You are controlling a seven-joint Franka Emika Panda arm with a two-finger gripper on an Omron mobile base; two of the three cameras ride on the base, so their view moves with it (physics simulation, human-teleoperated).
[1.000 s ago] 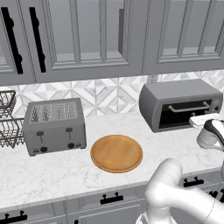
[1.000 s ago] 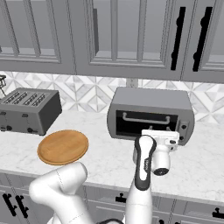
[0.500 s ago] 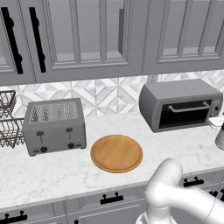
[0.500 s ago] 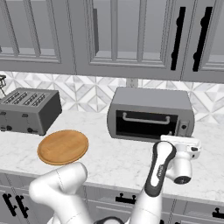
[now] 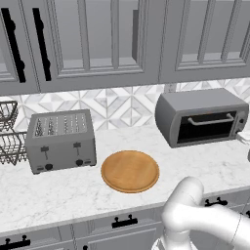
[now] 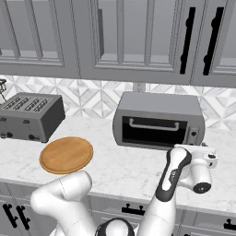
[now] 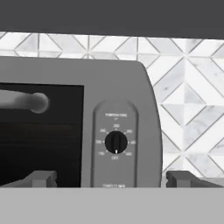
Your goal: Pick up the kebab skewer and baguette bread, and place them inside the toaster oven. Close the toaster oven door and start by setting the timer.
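Now that our arm has swung right, past the closed toaster oven door [image 6: 154, 131], our pincer [image 7: 111, 179] – fingertips spread – faces the temperature knob [image 7: 116, 142] on the toaster oven [image 5: 202, 116], ready to set.

Toaster oven [image 7: 131, 87] panel with black knob [image 7: 116, 142], bar handle [image 7: 24, 101] left, claw [image 7: 112, 178] spread wide

— What's in front of me, by the look of the surfaces?

— My toaster oven [image 6: 159, 120] has a matt grey metal shell, and its toaster oven door [image 6: 153, 131] is dark glossy glass with a smooth pale bar handle [image 7: 24, 101].

— And the dial?

— The knob [image 7: 116, 142] looks like black plastic. The countertop [image 5: 58, 193] is polished white marble, the round board [image 5: 130, 171] is smooth wood, and the slotted toaster [image 5: 60, 140] is brushed grey metal.
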